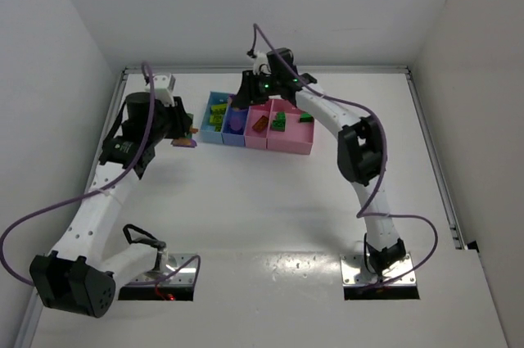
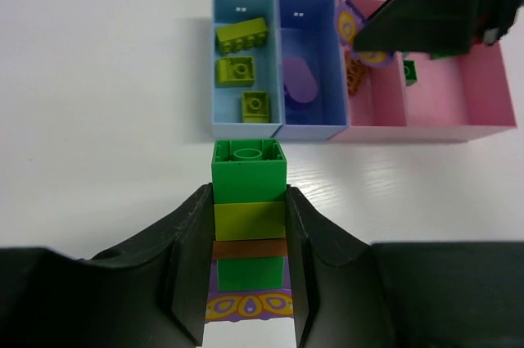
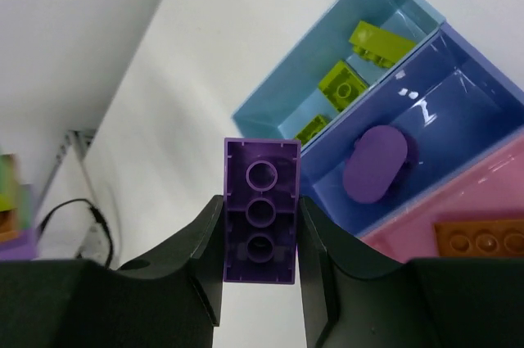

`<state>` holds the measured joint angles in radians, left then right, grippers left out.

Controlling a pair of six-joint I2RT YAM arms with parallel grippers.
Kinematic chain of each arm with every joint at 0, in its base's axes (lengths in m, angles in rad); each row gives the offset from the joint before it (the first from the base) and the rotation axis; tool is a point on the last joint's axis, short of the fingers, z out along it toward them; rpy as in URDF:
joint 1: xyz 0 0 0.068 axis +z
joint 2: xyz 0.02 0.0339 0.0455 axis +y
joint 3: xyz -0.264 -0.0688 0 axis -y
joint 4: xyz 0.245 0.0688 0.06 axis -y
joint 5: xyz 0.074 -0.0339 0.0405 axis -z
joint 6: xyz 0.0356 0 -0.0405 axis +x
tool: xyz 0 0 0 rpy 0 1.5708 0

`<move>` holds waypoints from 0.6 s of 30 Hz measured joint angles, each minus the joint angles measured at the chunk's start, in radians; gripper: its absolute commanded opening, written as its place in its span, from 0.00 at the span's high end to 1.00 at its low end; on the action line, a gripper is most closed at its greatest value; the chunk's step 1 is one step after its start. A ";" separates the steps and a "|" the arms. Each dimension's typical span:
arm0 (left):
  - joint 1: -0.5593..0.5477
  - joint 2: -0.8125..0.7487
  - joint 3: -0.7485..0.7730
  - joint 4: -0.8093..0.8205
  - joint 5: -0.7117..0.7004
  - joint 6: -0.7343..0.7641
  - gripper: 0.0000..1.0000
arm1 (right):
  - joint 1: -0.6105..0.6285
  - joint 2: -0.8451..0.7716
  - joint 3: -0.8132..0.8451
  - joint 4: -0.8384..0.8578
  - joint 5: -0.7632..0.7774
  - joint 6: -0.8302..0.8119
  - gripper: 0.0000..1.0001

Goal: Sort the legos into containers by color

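My left gripper (image 1: 185, 138) (image 2: 248, 201) is shut on a stacked strip (image 2: 249, 172) of green, yellow, orange, green and purple bricks, held left of the bins. My right gripper (image 1: 242, 99) (image 3: 260, 201) is shut on a purple brick (image 3: 262, 168), above the far end of the blue bin (image 3: 458, 110). The joined bins run light blue (image 2: 214, 61), blue (image 2: 315, 37), narrow pink (image 2: 372, 106), wider pink (image 2: 483, 94). They hold three yellow-green bricks (image 2: 242, 34), a round purple piece (image 2: 300, 84), an orange brick (image 2: 355, 74) and green bricks (image 1: 280, 121).
The bins (image 1: 291, 147) sit at the table's far middle, close to the back wall. The right arm (image 1: 360, 151) reaches over the pink bins from the right. A cable (image 3: 78, 217) lies by the left arm's base.
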<state>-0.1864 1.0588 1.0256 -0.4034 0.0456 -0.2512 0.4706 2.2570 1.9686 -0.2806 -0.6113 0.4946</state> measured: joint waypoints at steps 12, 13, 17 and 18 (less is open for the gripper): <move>0.117 -0.041 0.011 -0.052 0.079 -0.039 1.00 | 0.040 0.202 0.156 -0.067 0.229 -0.023 0.43; 0.121 -0.042 0.011 -0.054 0.087 -0.045 1.00 | 0.041 0.204 0.156 -0.069 0.239 -0.026 0.33; 0.131 -0.042 0.011 -0.057 0.114 -0.076 1.00 | 0.048 0.205 0.167 -0.053 0.229 -0.033 0.13; 0.131 -0.042 0.011 -0.056 0.119 -0.092 1.00 | 0.050 0.204 0.166 -0.048 0.216 -0.033 0.11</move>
<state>-0.0551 1.0168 1.0367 -0.4599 0.1646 -0.3428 0.5201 2.4611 2.1342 -0.3290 -0.3950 0.4618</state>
